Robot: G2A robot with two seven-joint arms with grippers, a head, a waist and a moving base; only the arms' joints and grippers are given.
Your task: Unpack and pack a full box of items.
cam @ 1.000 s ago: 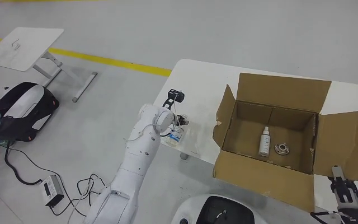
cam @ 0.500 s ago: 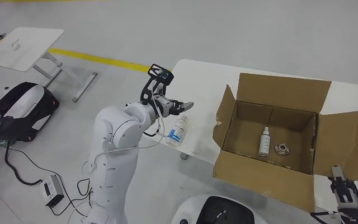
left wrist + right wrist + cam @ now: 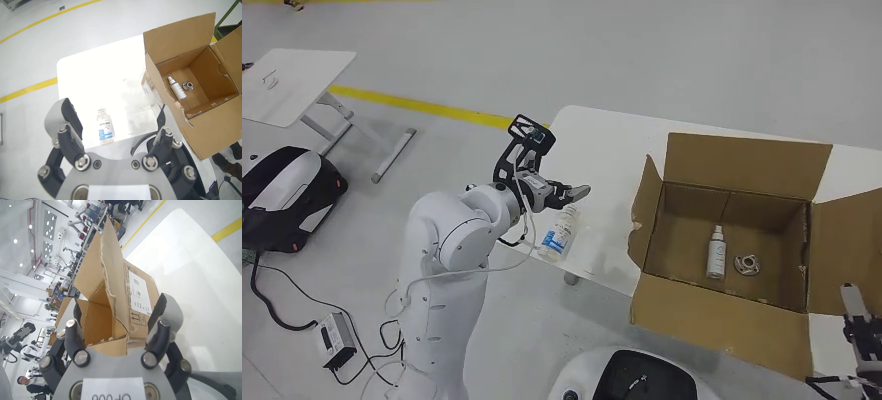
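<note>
The clear plastic bottle w/ a blue and white label [image 3: 105, 130] lies on its side on the white table [image 3: 90, 72]. It is right at the edge near the robot, well apart from the brown cardboard box [image 3: 208, 132]. The left gripper [image 3: 114, 111] hangs above it, fingers spread wide, holding nothing.

The bottle looks light, smooth and round, so it may roll or slip. Best grab is prob. across the middle, on the label, not the thin neck.

In the box lie a small white spray bottle [image 3: 176, 88] and a round shiny metal piece [image 3: 187, 85], side by side. The spray bottle looks light and slim. The metal piece looks hard and low, so tricky to pinch.

The right gripper [image 3: 120, 306] is spread too, empty, near the box's outer wall.

Hard to tell: whether the clear bottle's end sticks past the table edge, whether it's full, and what the box's near wall hides.
</note>
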